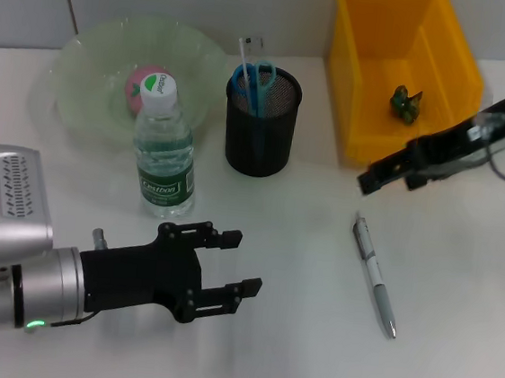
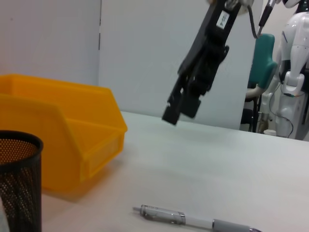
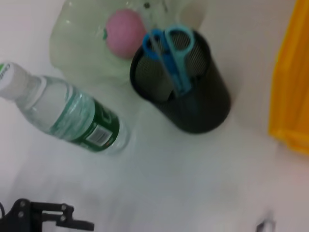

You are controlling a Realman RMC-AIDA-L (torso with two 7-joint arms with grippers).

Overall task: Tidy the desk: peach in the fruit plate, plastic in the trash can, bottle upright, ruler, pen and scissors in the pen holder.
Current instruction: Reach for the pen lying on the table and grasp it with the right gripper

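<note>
A silver pen (image 1: pixel 374 274) lies on the white table right of centre; it also shows in the left wrist view (image 2: pixel 193 220). My right gripper (image 1: pixel 371 179) hangs above the table just beyond the pen's far end, near the yellow bin (image 1: pixel 353 91). My left gripper (image 1: pixel 245 262) is open and empty at the front left, in front of the upright bottle (image 1: pixel 164 157). The black mesh pen holder (image 1: pixel 260 131) holds blue scissors (image 1: pixel 255 79) and a ruler (image 1: pixel 245 53). The pink peach (image 1: pixel 140 82) lies in the green fruit plate (image 1: pixel 93 73). Crumpled green plastic (image 1: pixel 404 103) lies in the bin.
The yellow bin stands at the back right against the wall. The fruit plate, bottle and pen holder crowd the back left. Bare tabletop (image 1: pixel 291 337) stretches between my left gripper and the pen.
</note>
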